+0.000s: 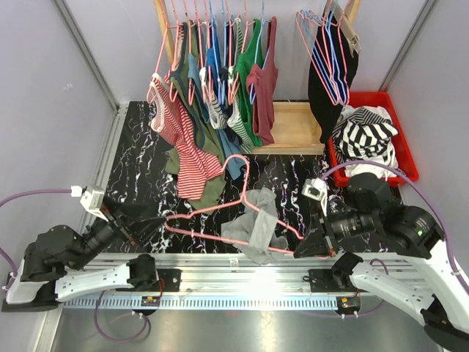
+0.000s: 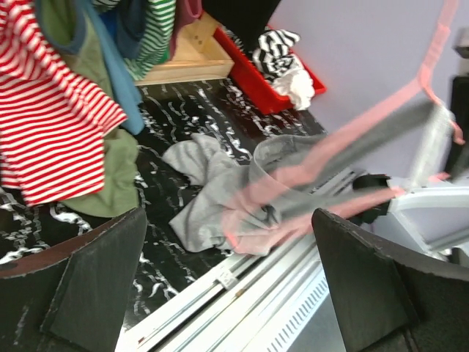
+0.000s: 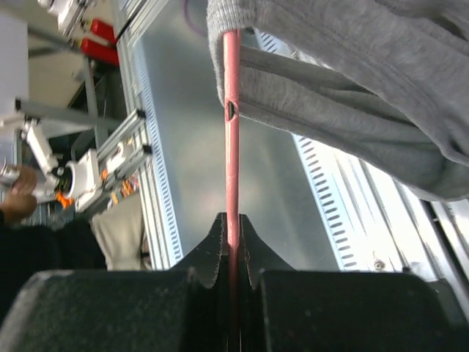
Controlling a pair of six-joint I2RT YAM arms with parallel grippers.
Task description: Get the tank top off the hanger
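Right gripper (image 3: 233, 246) is seen clamped tight on the thin pink hanger (image 3: 231, 110), the grey tank top (image 3: 352, 88) bunched over the wire just beyond its fingertips. Left gripper (image 2: 229, 214) is held wide apart, nothing gripped, the cloth lying ahead of its fingers. Fabric is judged light, limp and stretchy, best pinched at a loose fold clear of the wire; the hanger is judged stiff but slim.

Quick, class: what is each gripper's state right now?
Left gripper: open, holding nothing.
Right gripper: shut on the pink hanger, which carries the grey tank top.
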